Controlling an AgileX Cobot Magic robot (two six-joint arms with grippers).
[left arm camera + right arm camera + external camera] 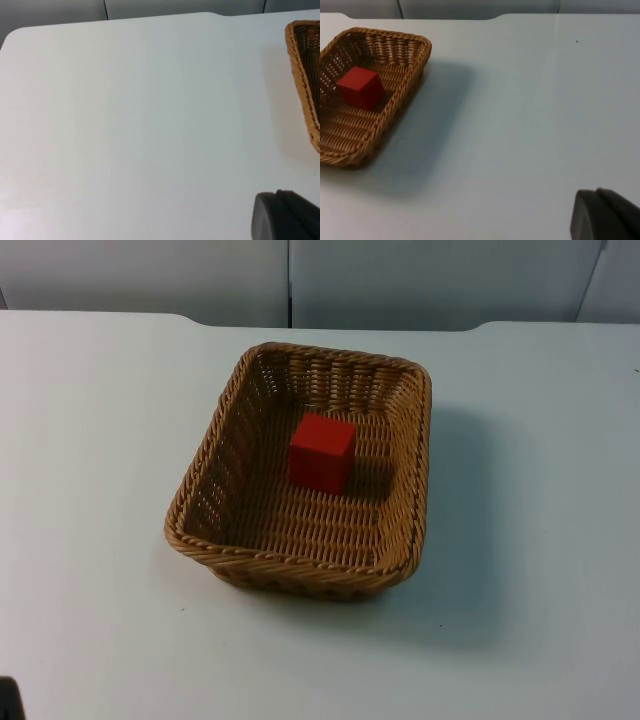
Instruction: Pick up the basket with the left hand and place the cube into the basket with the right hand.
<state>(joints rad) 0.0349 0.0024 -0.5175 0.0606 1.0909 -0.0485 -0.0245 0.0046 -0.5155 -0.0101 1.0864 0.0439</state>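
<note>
While the red cube (321,452) lies inside the wicker basket (222,550) on the white worktop (90,490), just toward 12 o'clock of the basket's middle, both arms wait well apart from it. Left end effector (287,216) and right end effector (607,215): both are clenched, with nothing between the fingers.

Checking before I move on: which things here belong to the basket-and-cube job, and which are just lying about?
Belongs to the job:
- wicker basket, standing on the table
- red cube, already inside the basket

Just there:
- white table
- grey partition wall

A black fingertip shows in each wrist view; neither pincer touches anything.
</note>
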